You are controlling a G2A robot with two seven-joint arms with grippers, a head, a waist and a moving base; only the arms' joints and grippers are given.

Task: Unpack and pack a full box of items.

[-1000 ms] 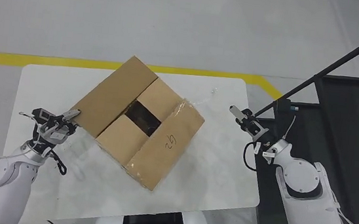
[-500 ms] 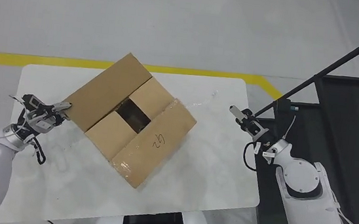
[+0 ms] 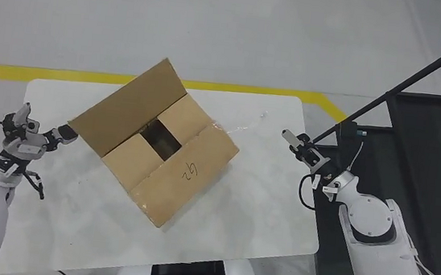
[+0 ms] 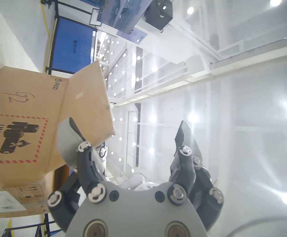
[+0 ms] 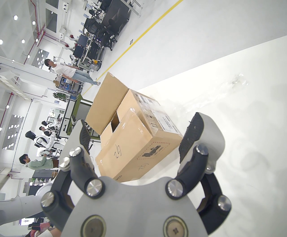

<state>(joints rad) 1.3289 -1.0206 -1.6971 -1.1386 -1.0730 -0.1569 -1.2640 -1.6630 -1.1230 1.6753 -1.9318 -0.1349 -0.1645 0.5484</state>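
Top view: the box (image 3: pixel 161 160) is sitting skewed in the middle of the counter (image 3: pixel 262 206). One long flap (image 3: pixel 126 107) is tilting up and outward, the other is lying flat, and a dark gap (image 3: pixel 162 138) is showing between them. Your left hand (image 3: pixel 42 123) is hovering released at the raised flap's outer corner. Your right hand (image 3: pixel 295 141) is waiting, also released, at the counter's right edge, well apart from the box. I'm judging the step in hand as folding that flap fully back.

Left wrist view: the left hand (image 4: pixel 126 125) is gaping wide, with nothing between the jaws. One finger (image 4: pixel 65 139) is overlapping the flap (image 4: pixel 89 101) edge; whether it is touching, I cannot tell. Be pushing with that finger near the corner, sweeping outward and down, so the crease is bending rather than the box (image 4: pixel 27 116) sliding.

Right wrist view: the right hand (image 5: pixel 139 122) is standing open, facing the box (image 5: pixel 139 143) across bare counter (image 5: pixel 246 112). Consider bringing it in and steadying the near side, since the box may be skidding under a one-sided push
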